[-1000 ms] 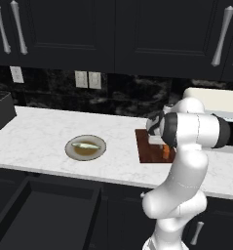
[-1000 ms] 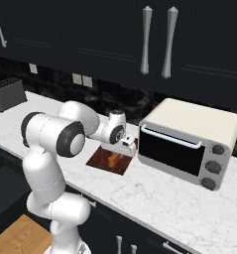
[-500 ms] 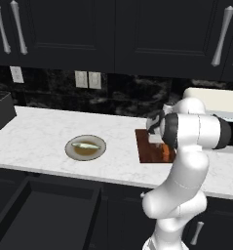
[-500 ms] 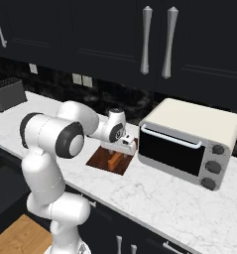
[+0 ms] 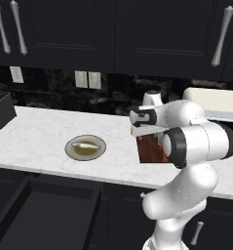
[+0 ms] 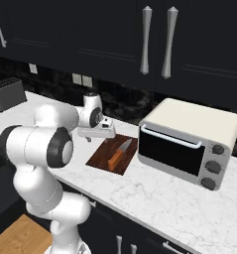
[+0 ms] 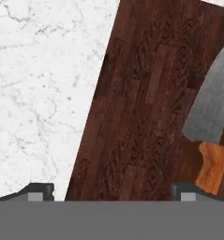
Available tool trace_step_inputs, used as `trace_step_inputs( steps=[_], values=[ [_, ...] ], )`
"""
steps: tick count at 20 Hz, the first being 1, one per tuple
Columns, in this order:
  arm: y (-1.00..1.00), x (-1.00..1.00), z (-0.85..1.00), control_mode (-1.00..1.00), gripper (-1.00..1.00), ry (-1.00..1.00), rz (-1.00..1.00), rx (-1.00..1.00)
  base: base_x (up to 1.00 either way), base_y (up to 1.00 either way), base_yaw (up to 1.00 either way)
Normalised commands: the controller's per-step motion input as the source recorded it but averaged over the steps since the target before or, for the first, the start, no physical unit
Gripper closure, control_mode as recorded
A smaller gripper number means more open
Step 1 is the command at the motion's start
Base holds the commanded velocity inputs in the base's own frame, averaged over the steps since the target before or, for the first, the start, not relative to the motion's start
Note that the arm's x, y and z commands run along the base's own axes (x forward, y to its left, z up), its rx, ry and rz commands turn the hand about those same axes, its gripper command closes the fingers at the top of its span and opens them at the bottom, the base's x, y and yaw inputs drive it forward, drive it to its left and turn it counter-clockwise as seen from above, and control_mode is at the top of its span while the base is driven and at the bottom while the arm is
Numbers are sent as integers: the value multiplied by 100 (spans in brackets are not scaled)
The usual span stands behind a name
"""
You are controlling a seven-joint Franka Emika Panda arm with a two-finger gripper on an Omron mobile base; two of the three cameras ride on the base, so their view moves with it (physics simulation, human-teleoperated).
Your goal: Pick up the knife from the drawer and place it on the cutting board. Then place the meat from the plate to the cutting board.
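In the left base view, the open drawer (image 5: 45,215) filled the lower left, and the plate (image 5: 86,147) sat left of centre on the white counter (image 5: 35,136) with the meat (image 5: 85,145) on it. The cutting board (image 5: 149,149) lay at centre right, partly behind the arm. In the right base view, the knife (image 6: 118,154) lay flat on the board at centre, the toaster oven (image 6: 189,141) to its right. The gripper (image 7: 112,191) hung above the board with fingers (image 7: 38,190) spread wide, holding nothing.
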Motion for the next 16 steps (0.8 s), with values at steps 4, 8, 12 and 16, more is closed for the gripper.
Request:
trace_step_inputs(
  steps=[4, 8, 12, 16],
  values=[
    [100, 11, 11, -100, -100, -12, 54, 0, 0, 0, 0],
    [100, 14, 0, -100, -100, -17, 55, 0, 0, 0, 0],
    [100, 41, 0, -100, -100, -10, 49, 0, 0, 0, 0],
    [100, 65, -8, -100, -100, 2, 39, 0, 0, 0, 0]
  ],
)
